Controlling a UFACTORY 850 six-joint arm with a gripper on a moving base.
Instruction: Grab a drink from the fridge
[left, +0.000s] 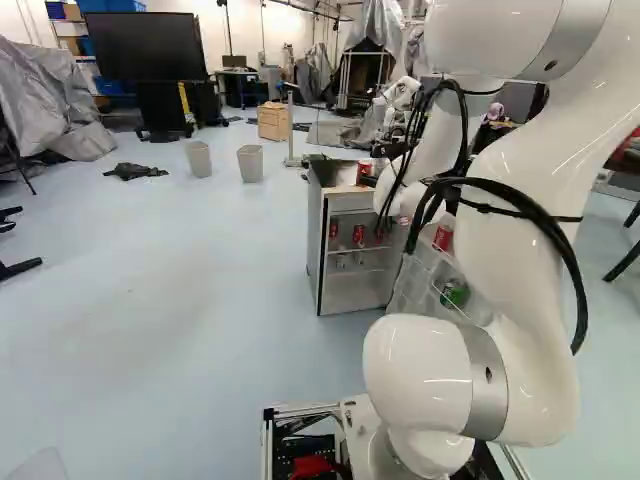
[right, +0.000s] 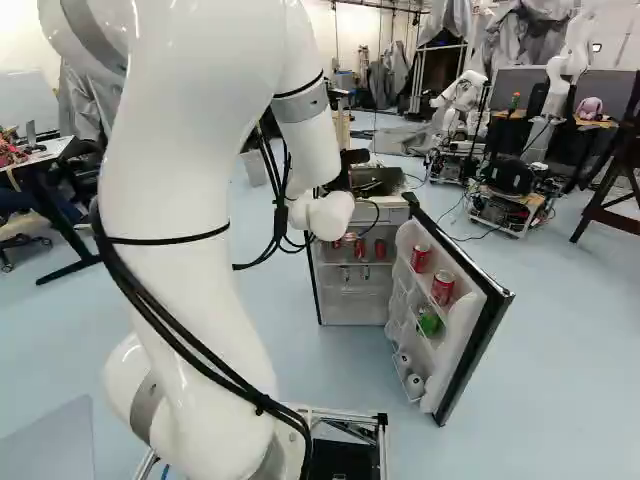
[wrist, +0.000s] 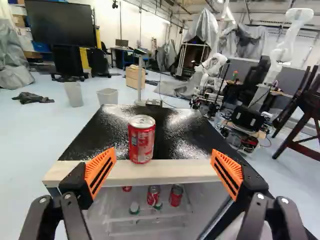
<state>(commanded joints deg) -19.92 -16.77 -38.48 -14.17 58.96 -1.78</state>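
One red drink can (wrist: 142, 139) noted upright on the fridge (wrist: 92, 137), near its front edge; gripper (left: 385, 150) jaws seen apart, can ahead of the gap.
Silver lid and pale lettering recorded on a smooth cylinder; fridge top glossy black, mottled by glare, front strip (wrist: 175, 171) pale and straight. Orange pads (wrist: 101, 172) ribbed. Green can (right: 430, 322) on the door (right: 480, 330) shown by the right base view, not the wrist view.

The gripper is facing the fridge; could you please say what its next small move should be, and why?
Perhaps ease forward, centring on the red soda can: it stands upright on the fridge top, ahead of the open gripper, slightly off its midline.
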